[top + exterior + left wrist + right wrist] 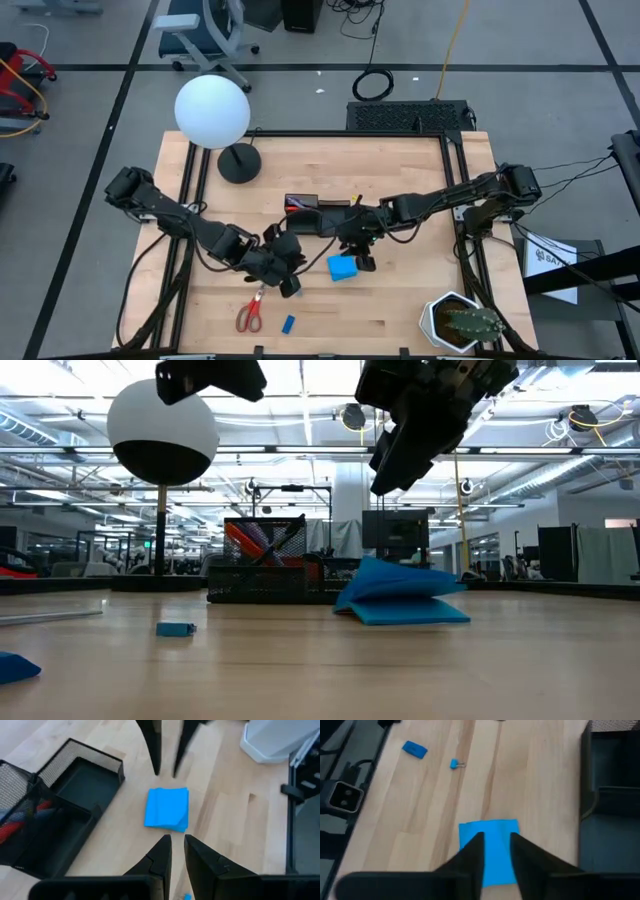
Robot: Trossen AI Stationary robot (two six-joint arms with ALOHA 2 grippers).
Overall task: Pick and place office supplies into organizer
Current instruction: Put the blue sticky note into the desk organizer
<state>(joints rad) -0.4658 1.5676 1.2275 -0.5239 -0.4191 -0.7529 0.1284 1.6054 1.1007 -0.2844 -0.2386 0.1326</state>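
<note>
I saw the right gripper [496, 851] slightly parted and empty above the blue notepad [342, 267] mid-table, just before the organizer [318, 214]. The left gripper [175, 851], narrowly parted, held nothing. The organizer's contents were mostly hidden behind mesh.

Wooden table [400, 310] bears organizer [315, 213], notepad [343, 267], scissors [249, 315], eraser [288, 324], cactus [462, 322].

My counter [400, 310] is pale wood, standing on a grey floor [90, 110] crossed by dark lines. A grey-blue office chair [205, 30] waits beyond it, near a coiled black cable [373, 84]. Across the counter I see an open hall with ceiling strip lights [300, 422].
</note>
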